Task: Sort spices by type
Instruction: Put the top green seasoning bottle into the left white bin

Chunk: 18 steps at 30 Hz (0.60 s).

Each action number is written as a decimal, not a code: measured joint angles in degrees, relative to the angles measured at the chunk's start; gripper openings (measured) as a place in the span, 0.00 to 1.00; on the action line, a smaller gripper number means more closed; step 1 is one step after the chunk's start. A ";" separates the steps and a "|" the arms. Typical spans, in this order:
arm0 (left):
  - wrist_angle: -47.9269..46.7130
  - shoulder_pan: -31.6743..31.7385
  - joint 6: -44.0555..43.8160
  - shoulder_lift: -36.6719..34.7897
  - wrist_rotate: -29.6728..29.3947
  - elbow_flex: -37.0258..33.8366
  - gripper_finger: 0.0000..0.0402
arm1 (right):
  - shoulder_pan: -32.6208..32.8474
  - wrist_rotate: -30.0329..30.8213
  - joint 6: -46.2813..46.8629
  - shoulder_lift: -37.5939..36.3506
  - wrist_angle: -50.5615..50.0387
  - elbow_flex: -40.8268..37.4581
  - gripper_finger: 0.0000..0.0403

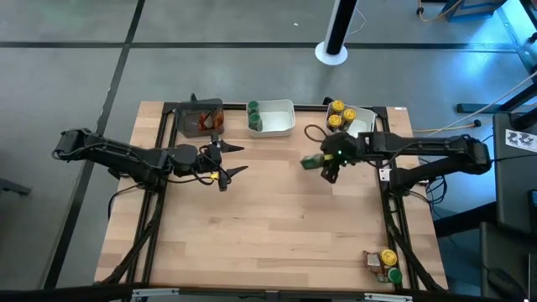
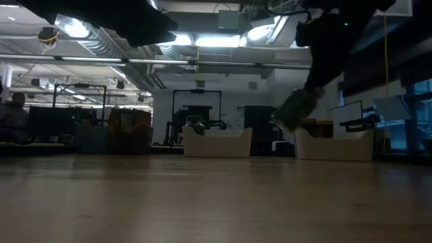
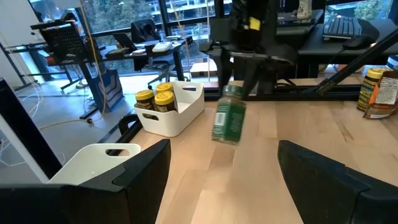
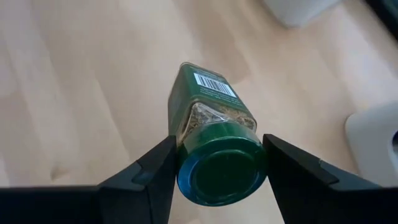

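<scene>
The green-lidded jar [image 4: 214,146] is hanging tilted above the table, and the right gripper [image 4: 217,163] is pinching it at the lid (only the cap is between the fingers). It may be slipping out if the arm is swinging fast. Beyond the gripper, the middle white tray [image 1: 277,118] is holding green jars [image 1: 253,117]; the tray beside it [image 1: 362,123] is holding yellow-lidded jars [image 1: 337,114]. The left gripper [image 1: 225,162] is waiting open and empty.

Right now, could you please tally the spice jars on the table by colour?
Green-lidded jars: 4
Yellow-lidded jars: 4
Reddish-brown jars: none; those in the dark tray are spice packets
Total: 8
</scene>
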 joint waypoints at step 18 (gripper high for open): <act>0.00 0.00 0.00 0.00 -0.02 0.00 0.70 | -11.79 1.47 -12.99 14.52 -1.18 22.77 0.52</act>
